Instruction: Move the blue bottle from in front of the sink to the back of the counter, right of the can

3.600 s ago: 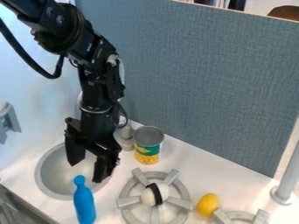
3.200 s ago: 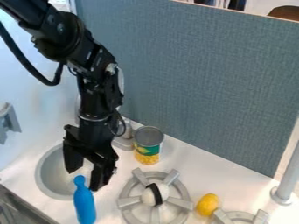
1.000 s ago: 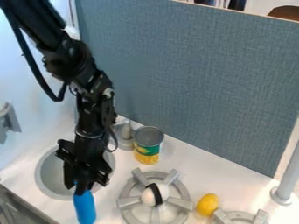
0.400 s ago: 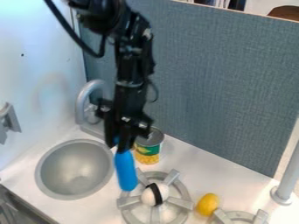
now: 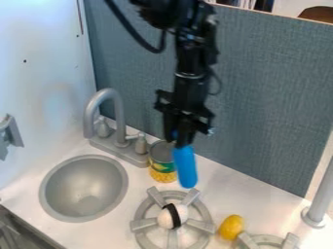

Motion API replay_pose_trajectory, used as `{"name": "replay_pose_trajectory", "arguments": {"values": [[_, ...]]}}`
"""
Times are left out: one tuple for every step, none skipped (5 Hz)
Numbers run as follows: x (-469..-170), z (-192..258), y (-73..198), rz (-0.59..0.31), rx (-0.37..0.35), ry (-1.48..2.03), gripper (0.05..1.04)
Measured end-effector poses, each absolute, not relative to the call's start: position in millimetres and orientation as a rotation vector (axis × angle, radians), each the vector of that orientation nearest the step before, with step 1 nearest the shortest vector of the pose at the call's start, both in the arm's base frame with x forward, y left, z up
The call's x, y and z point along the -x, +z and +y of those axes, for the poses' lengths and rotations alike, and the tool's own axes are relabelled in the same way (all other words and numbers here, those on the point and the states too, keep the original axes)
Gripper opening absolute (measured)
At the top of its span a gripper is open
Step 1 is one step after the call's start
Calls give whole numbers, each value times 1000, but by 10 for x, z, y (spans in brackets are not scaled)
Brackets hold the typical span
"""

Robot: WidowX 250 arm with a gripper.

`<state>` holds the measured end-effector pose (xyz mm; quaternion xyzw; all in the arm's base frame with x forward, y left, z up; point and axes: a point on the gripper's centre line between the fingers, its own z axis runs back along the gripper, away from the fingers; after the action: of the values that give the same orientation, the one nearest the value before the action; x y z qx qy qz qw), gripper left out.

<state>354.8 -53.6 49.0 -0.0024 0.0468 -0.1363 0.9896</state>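
Observation:
The black gripper [image 5: 178, 141] hangs above the counter in the upper middle, shut on the narrow top of a blue bottle-shaped object [image 5: 186, 168]. That blue object hangs upright below it, in front of the right edge of a corn can [image 5: 162, 164]. Below it, a white ball-like item with a black band [image 5: 172, 216] rests on the grey stove burner [image 5: 140, 212]. To the right of the burner lies a yellow lemon-like object [image 5: 231, 227].
A round grey sink [image 5: 83, 188] is set into the counter at the left, with a curved faucet [image 5: 89, 115] behind it. A blue-grey partition [image 5: 273, 102] stands along the back. At the right are a second burner [image 5: 266, 239] and a grey post [image 5: 320, 197].
The gripper came down over the blue object, took hold of its top, lifted it from beside the sink and carried it right and toward the back. The other items stayed in place.

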Motion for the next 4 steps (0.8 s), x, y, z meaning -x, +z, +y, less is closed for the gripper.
{"name": "replay_pose_trajectory", "arguments": {"values": [[-3679,-827,422,42,-17,-336,335],[-3728,-957,264,27,-49,-353,335],[-3802,-1055,157,55,-59,-357,335],[-3907,-1085,56,67,-60,-366,335]]}}
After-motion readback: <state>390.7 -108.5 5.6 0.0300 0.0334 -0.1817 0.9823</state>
